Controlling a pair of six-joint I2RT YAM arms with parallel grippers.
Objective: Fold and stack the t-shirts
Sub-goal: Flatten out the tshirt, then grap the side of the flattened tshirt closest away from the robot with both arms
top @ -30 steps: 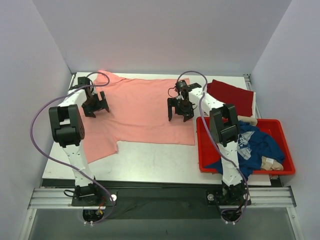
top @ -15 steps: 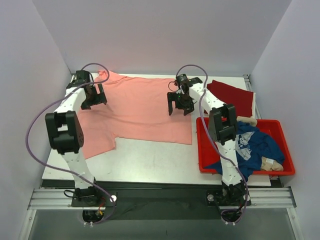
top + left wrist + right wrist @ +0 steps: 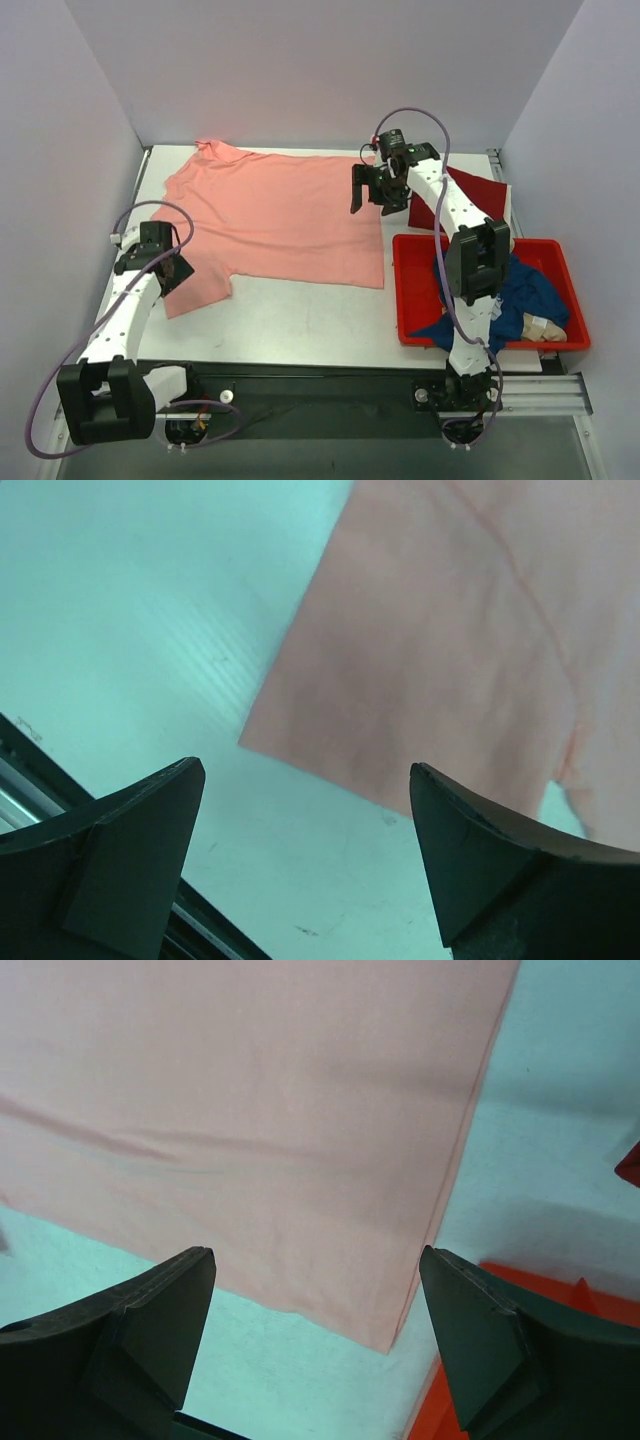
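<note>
**Both pincers relocated; pink shirt flat, no fold yet**

Compared with a second ago, find the left pincer [image 3: 170, 270] swung off the far left of the cloth and down to the lower left of the frame. Jaws wide apart there, gripping nothing, hanging over the spot where the near sleeve's edge meets bare table [image 3: 320, 315]. Confirmed by the left wrist view: sleeve corner between the fingers, no contact.

At lower right, see the red tub [image 3: 401, 290] holding the navy blue t-shirt [image 3: 525, 290], crumpled and untouched, with some tan cloth beside it.

Across the middle of the frame, note the salmon-pink t-shirt [image 3: 280, 215] spread flat and smooth on the table, its lower right corner just beside the tub.

Further up, find the right pincer [image 3: 378, 200] shifted up and to the right, now above the shirt's right edge. Jaws apart, empty; only cloth, table and a corner of the tub in its wrist view.

At upper right, partly hidden by the right arm, spot the dark red t-shirt [image 3: 485, 200], a neat flat shape.

By these pictures: probably one shirt folded, the dark red; pink laid out but unfolded; navy not started. Most of the job left, stacking included.
</note>
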